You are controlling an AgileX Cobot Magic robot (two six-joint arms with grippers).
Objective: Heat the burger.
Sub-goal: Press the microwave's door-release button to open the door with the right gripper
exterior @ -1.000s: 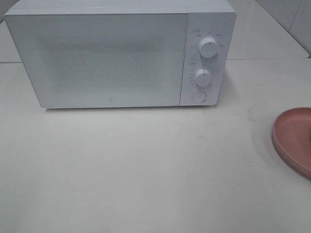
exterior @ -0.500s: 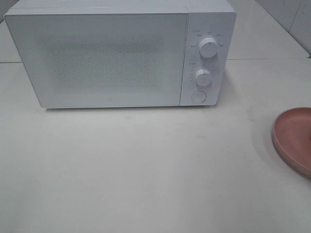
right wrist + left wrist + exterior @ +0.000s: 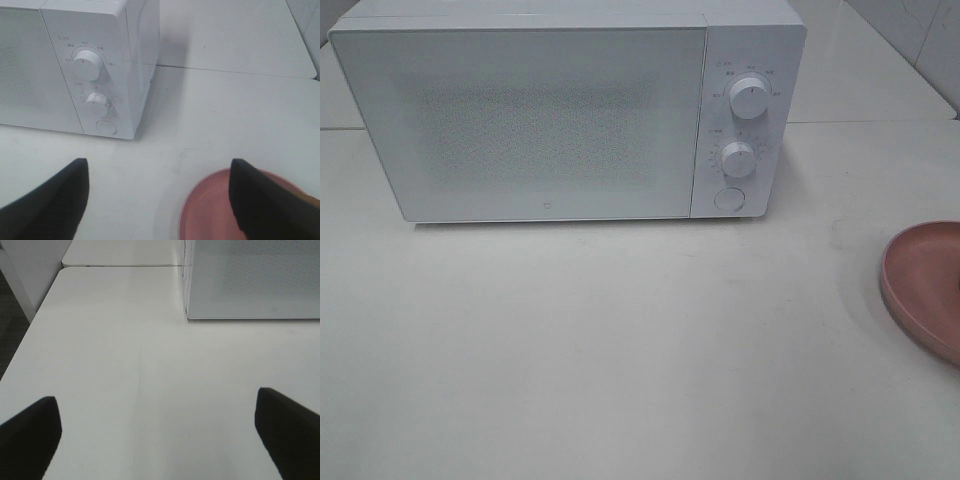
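The burger's brown edge shows on the pink plate in the right wrist view. The white microwave stands at the back of the table with its door shut; it also shows in the left wrist view and the right wrist view. My left gripper is open and empty over bare table, in front of the microwave's left corner. My right gripper is open and empty, hanging between the microwave's control panel and the pink plate. Neither gripper shows in the exterior high view.
The microwave's panel has two round knobs and a round button. The round pink plate lies at the table's right edge, the burger's edge showing on it. The table's left edge drops to a dark floor.
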